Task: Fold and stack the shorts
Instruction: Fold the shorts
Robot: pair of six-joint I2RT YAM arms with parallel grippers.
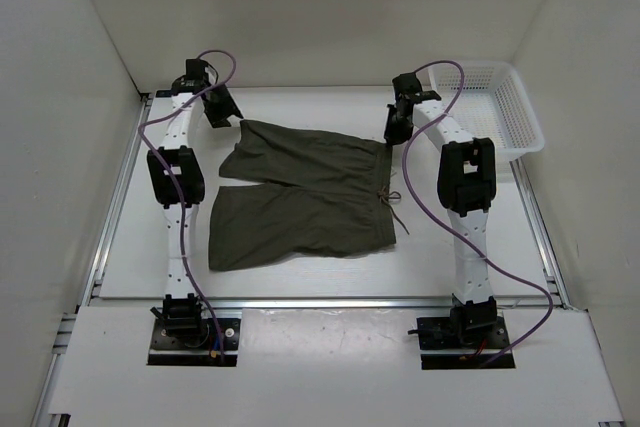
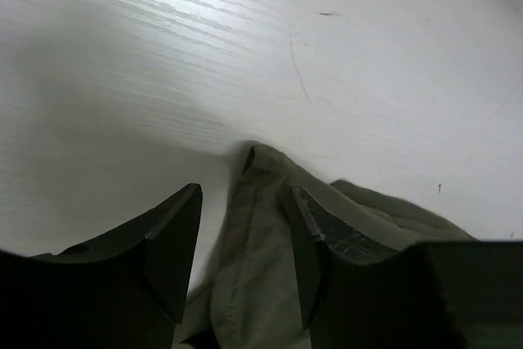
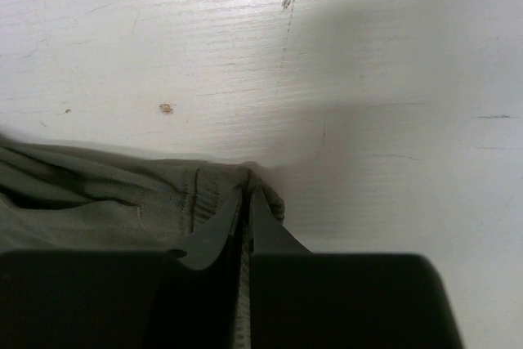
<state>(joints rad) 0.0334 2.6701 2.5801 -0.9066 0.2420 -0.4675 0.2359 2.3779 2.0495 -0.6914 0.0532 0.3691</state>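
The shorts [image 1: 300, 197] lie spread flat in the middle of the table [image 1: 300, 287]. Their two legs point to the left of the frame and the gathered waistband runs down the right side. The thin drawstring [image 1: 396, 203] trails off that waistband edge onto the bare white surface.

The left tool [image 1: 222, 107] sits at the upper left corner of the cloth, over the hem of the upper leg. In the left wrist view its two dark fingers [image 2: 176, 243] stand well apart, and a folded point of olive cloth rises up between them. The right-hand finger is just beside or touching the fabric, while the left-hand one stands over bare wood.

The right tool [image 1: 395, 127] is at the upper right corner of the shorts, where the waistband ends. In the right wrist view its jaws are pressed almost together, pinching the edge of the gathered band, and only a thin sliver of cloth shows between them.

A white slotted plastic basket [image 1: 505, 112] stands in the upper right of the frame, beyond the right arm and well apart from the shorts. A purple cable [image 1: 520, 272] loops from the right wrist down past the arm to its base. It hangs near the waistband side but does not lie on the cloth. Aluminium rails [image 1: 112, 202] edge the table on both sides, and plain white walls close it in.
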